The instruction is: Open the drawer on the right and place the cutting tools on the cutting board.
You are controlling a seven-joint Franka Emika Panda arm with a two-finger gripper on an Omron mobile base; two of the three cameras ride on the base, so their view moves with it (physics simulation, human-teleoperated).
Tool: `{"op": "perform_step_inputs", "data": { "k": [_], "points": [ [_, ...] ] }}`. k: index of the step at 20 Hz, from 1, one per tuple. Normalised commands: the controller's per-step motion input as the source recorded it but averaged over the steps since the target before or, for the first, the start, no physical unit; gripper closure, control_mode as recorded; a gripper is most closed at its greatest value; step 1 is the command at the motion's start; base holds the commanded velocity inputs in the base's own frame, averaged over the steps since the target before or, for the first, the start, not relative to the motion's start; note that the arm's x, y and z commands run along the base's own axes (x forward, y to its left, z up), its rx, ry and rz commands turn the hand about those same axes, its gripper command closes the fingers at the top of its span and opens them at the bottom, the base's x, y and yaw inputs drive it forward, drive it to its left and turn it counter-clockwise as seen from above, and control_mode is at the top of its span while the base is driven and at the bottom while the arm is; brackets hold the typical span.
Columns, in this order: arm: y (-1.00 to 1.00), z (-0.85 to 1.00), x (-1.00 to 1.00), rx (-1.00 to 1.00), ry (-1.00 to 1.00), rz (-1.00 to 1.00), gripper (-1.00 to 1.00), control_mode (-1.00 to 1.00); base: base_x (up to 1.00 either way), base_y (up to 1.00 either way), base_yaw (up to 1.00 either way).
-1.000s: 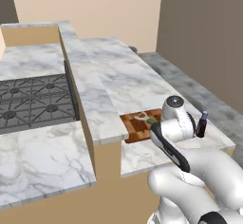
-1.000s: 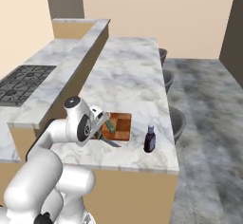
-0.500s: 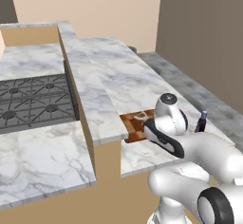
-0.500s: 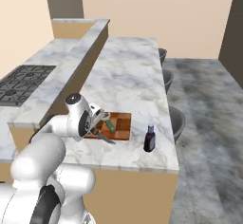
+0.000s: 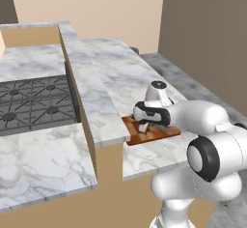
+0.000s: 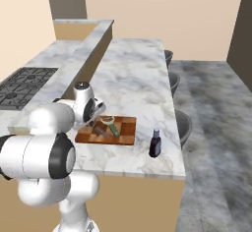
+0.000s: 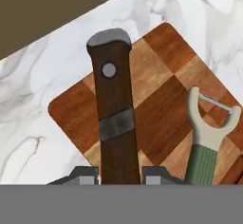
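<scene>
Pincer: the pincer (image 7: 120,174) was clamped on a dark-handled tool (image 7: 115,114), 1 fingertip (image 7: 81,175) showing on each side of the brown handle at the foot of the hand view.
Held tool: handle with 1 rivet, a grey band across the middle and a grey cap at the far end; its grey blade showed over the board in the right base view.
Cutting board: the cutting board (image 6: 125,130) lay flat on the marble bench (image 6: 138,78), near the front edge, with the hand low over its left part.
On the board: a green-handled peeler (image 7: 209,137) with a pale forked head lay on the checkered wood, just beside the held handle but apart from it. The right base view showed it at (image 6: 113,127).
Around: a small dark bottle (image 6: 155,143) stood upright on the bench just right of the board, off the wood.
Further off: a black gas hob (image 5: 30,103) sat on the lower bench to the left, behind a raised marble ledge (image 5: 82,82).
Right side: round dark stools (image 6: 183,125) stood along the bench's far side.
In the way: in the left base view the white forearm (image 5: 193,118) covered the board's right end (image 5: 149,133) and hid the bottle.
View differences: the hand view alone gave the grip on the handle; the right base view alone gave the bottle and stools.
</scene>
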Motion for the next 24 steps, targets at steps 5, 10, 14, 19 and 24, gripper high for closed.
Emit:
{"op": "perform_step_inputs", "data": {
  "k": [5,10,14,19,24],
  "points": [
    [0.0,-0.2,0.52,-0.02,0.02,0.0,1.0,-1.0,0.0,0.0,0.0],
    [0.0,-0.36,0.3,0.0,0.03,0.0,1.0,-1.0,0.0,0.0,0.0],
    [0.0,-0.51,0.21,0.0,0.04,0.0,1.0,-1.0,0.0,0.0,0.0],
    [0.0,-0.31,0.12,0.0,0.01,0.0,-1.0,-1.0,0.0,0.0,0.0],
    [0.0,0.03,0.01,0.0,0.0,0.0,-1.0,-1.0,0.0,0.0,0.0]
  ]
}}
